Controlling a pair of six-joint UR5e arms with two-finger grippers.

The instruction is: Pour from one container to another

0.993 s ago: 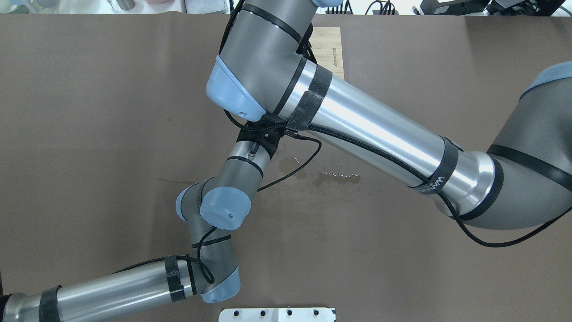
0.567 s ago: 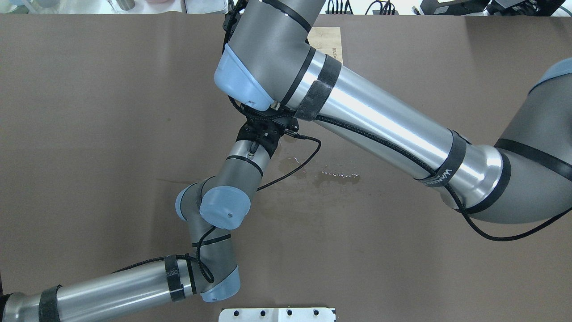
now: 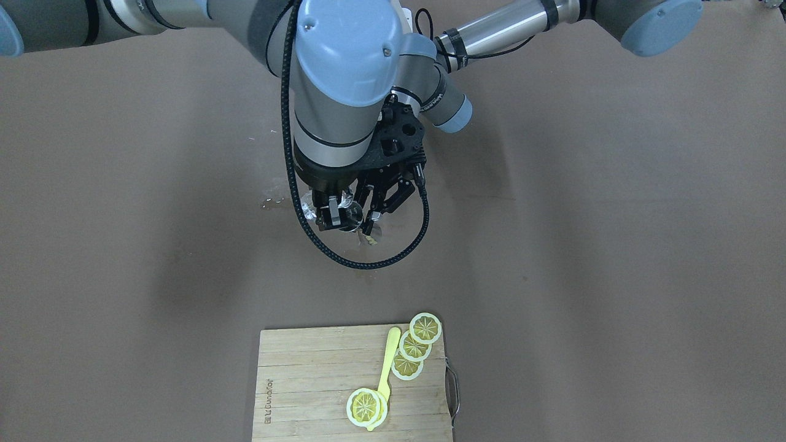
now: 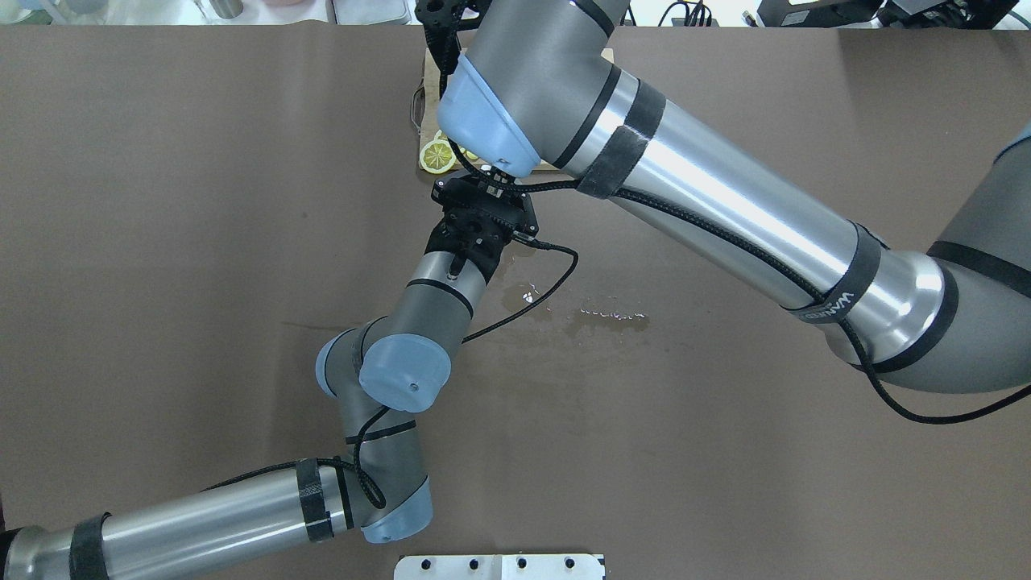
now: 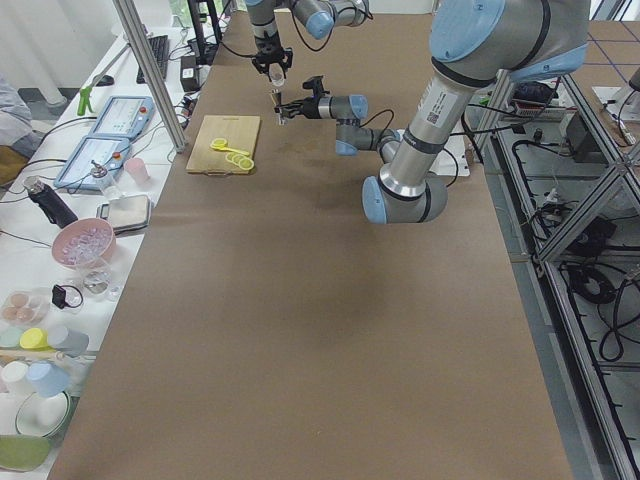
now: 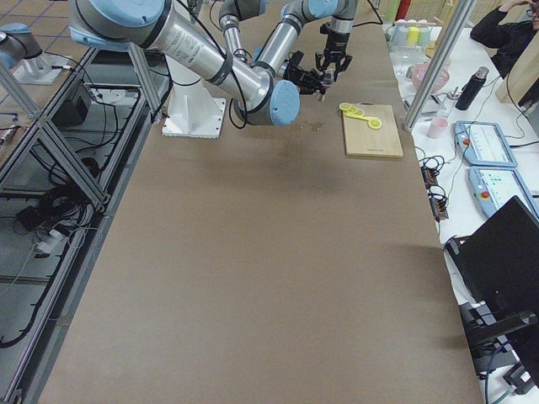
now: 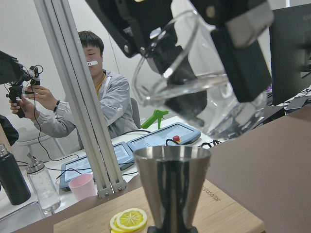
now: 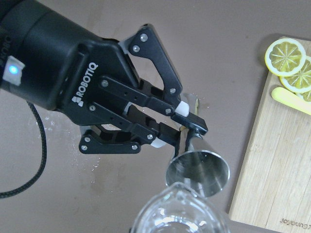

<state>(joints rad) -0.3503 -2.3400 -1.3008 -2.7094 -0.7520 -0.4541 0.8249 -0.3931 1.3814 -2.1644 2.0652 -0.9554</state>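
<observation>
**Two grippers meet over the table: a clear cup tipped above a steel jigger**

We start at the left gripper [image 8: 187,127]. Its jaws are drawn in narrow and clamp the thin waist of one jigger [image 8: 198,171]. The jigger is a polished metal cone, mirror-bright, standing upright with its round mouth upward. Its foot does not touch the table.

Just above it is the right gripper [image 7: 204,63]. Its jaws are set wider and press on either side of one clear cup [image 7: 194,82]. This cup is a smooth, transparent vessel with a rolled rim and a small pouring lip. It is tilted, with the lip lowered over the jigger's mouth, close above it but apart from it. We cannot tell whether any liquid is in the cup.

Both containers are near the middle of the table [image 4: 161,242], which is covered in a matte brown sheet. A few wet patches [image 4: 604,314] glisten on the sheet just beside the grippers.

Farther out, toward the operators' side, lies one rectangular cutting board [image 3: 307,380] of pale slatted wood with a metal handle on one short edge. On it we count five lemon slices [image 3: 425,327]. Three overlap in a row, and two overlapping ones lie apart at the end of a single slender yellow utensil [image 3: 387,362].
</observation>
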